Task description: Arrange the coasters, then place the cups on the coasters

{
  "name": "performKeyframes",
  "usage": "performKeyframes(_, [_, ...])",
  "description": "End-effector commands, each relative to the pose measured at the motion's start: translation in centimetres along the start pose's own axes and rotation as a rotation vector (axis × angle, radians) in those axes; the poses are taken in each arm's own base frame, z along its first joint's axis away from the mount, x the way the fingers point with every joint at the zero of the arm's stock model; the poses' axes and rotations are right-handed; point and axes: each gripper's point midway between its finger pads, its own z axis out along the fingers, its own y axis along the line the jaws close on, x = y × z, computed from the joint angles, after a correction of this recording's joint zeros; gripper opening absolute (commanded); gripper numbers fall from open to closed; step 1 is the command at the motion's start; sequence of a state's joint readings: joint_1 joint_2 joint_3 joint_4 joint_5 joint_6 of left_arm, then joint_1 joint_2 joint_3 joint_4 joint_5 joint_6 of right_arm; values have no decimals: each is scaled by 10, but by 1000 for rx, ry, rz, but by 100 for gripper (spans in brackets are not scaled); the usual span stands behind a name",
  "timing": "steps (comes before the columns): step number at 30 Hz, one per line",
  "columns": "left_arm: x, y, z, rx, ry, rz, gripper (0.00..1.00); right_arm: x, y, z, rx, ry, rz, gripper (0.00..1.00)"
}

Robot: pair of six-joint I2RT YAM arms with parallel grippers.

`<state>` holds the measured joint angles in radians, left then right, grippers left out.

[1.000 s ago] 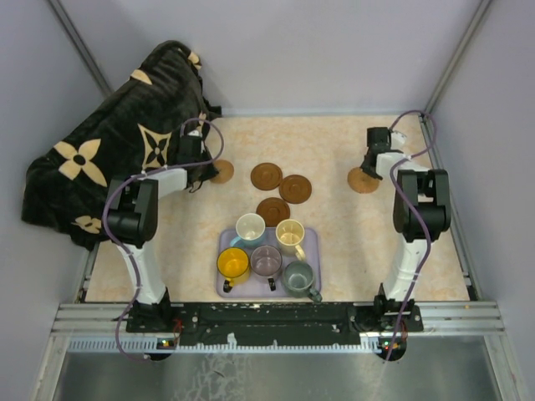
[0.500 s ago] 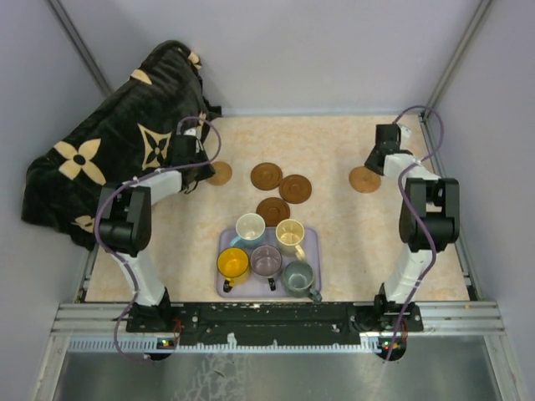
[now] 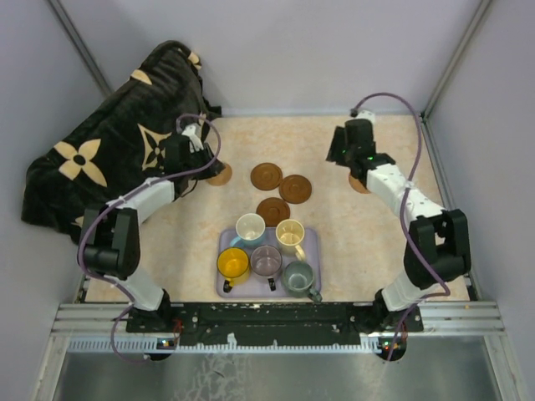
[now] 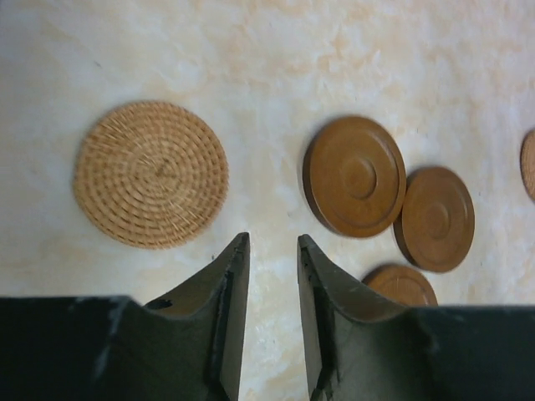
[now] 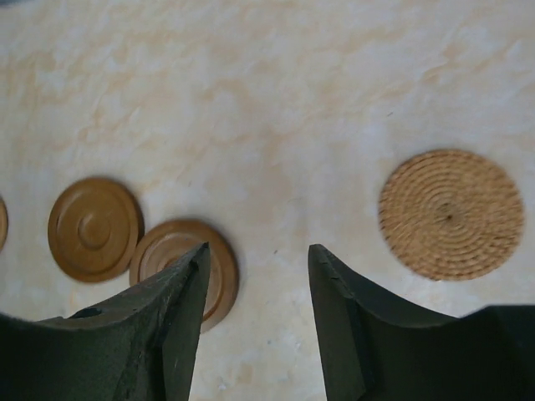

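Note:
Two woven tan coasters lie apart: one [image 3: 221, 174] [image 4: 150, 185] beside my left gripper [image 3: 192, 159] [image 4: 272, 242], the other [image 3: 359, 185] [image 5: 451, 213] partly under my right arm. Three dark brown wooden coasters [image 3: 267, 176] [image 3: 295, 189] [image 3: 273, 211] cluster mid-table. My right gripper [image 3: 341, 152] [image 5: 259, 248] hovers between that cluster and the right woven one. Both grippers are open and hold nothing. The cups stand together on the tray: white-blue [image 3: 250, 227], cream [image 3: 290, 234], yellow [image 3: 233, 263], mauve [image 3: 267, 261], grey-green [image 3: 298, 277].
The lavender tray [image 3: 313, 240] sits at the near middle of the table. A black blanket with tan flowers [image 3: 100, 159] is heaped at the far left, just behind my left arm. Grey walls close in the table on three sides.
Both grippers have gone from shut to open, leaving the woven coasters flat on the table. My right wrist has swung left toward the middle; the left one has pulled slightly away from its coaster.

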<state>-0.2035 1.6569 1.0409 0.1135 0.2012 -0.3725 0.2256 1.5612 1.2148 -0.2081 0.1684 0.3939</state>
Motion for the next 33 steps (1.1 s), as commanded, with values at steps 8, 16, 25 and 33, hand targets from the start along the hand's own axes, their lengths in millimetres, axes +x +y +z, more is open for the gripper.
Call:
performKeyframes(8, [49, -72, 33, 236, 115, 97, 43, 94, 65, 17, -133, 205, -134, 13])
performKeyframes(16, [64, -79, 58, 223, 156, 81, 43, 125, 102, 33, -224, 298, -170, 12])
performKeyframes(25, [70, -84, 74, 252, 190, 81, 44, 156, 114, 46, -238, 360, -176, 11])
performKeyframes(33, [72, -100, 90, 325, 217, 84, 46, 175, 92, 54, -135, 391, -176, 10])
